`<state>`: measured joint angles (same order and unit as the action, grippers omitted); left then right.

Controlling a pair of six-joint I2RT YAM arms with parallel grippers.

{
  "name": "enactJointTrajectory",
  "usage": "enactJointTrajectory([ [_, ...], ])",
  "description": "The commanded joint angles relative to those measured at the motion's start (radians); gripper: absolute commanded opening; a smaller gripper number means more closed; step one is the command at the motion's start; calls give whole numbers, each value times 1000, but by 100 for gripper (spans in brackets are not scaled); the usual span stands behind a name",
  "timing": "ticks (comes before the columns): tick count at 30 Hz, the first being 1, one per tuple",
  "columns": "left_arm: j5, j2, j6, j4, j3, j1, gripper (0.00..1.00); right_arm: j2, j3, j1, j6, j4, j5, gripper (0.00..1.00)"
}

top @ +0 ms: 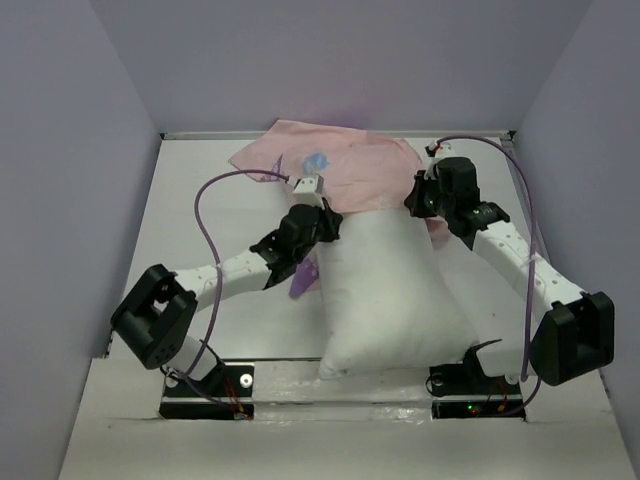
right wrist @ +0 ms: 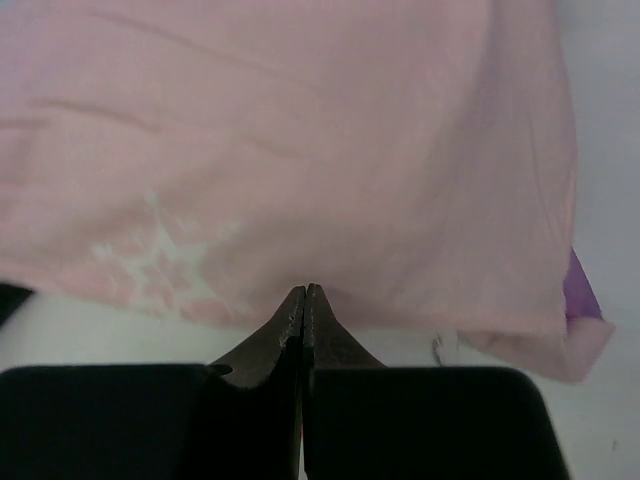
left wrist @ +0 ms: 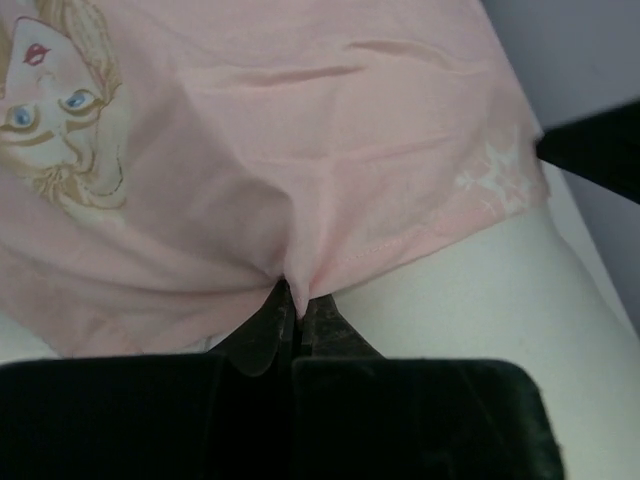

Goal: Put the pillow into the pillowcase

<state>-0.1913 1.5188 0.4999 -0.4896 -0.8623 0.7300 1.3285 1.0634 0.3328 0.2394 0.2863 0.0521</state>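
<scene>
While the pillow lies lengthwise down the middle of the bench, its near end at six o'clock between the two arm bases, I see the pillowcase spread at twelve o'clock close to the back wall, its pale pink hem lapping over the pillow's far end. Room is tight: the side walls close in at nine and three o'clock, and the right arm lies just beside the pillow's three o'clock edge. The left fingers are pressed together at the pillow's eleven o'clock corner, with the pink hem pinched and puckered between their tips. The right fingers are pressed tight too, tips meeting right at the hem near the one o'clock corner; I cannot tell whether any cloth is caught between them.
</scene>
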Motion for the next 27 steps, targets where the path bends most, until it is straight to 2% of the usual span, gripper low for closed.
enactJointTrajectory([
  [1, -14, -127, 158, -140, 118, 207, 0, 20, 105, 2, -72, -68, 136, 0],
  [4, -23, -128, 201, -199, 143, 308, 0, 78, 161, -8, -81, -62, 169, 0],
  [5, -30, -124, 203, -184, 131, 322, 9, 95, 182, -8, -81, -52, 199, 0],
  [6, -27, -131, 203, -175, 122, 328, 25, 90, 182, -8, -77, -47, 216, 0],
  [7, -28, -140, 201, -161, 118, 330, 47, 86, 178, -8, -72, -50, 232, 0],
  [8, -63, -175, 186, -141, 118, 330, 83, 83, 176, -8, -75, -50, 259, 0],
  [9, -86, -201, 174, -115, 114, 330, 97, 86, 178, -8, -78, -49, 273, 0],
  [13, -255, -367, 28, 51, 72, 339, 99, 115, 211, -8, -63, -13, 252, 0],
  [15, -305, -396, -45, 136, 13, 339, 99, 98, 196, -8, -45, -21, 223, 12],
  [16, -307, -397, -99, 213, -7, 339, 99, 75, 182, -8, -31, -24, 207, 27],
  [19, -294, -323, -188, 363, -99, 339, 99, 32, 175, -8, -9, -26, 190, 49],
  [23, -241, -209, -384, 442, -204, 339, 99, -53, 164, -8, 20, -27, 201, 52],
  [27, -266, -129, -556, 454, -257, 333, 99, -100, 132, -8, 34, -24, 167, 52],
])
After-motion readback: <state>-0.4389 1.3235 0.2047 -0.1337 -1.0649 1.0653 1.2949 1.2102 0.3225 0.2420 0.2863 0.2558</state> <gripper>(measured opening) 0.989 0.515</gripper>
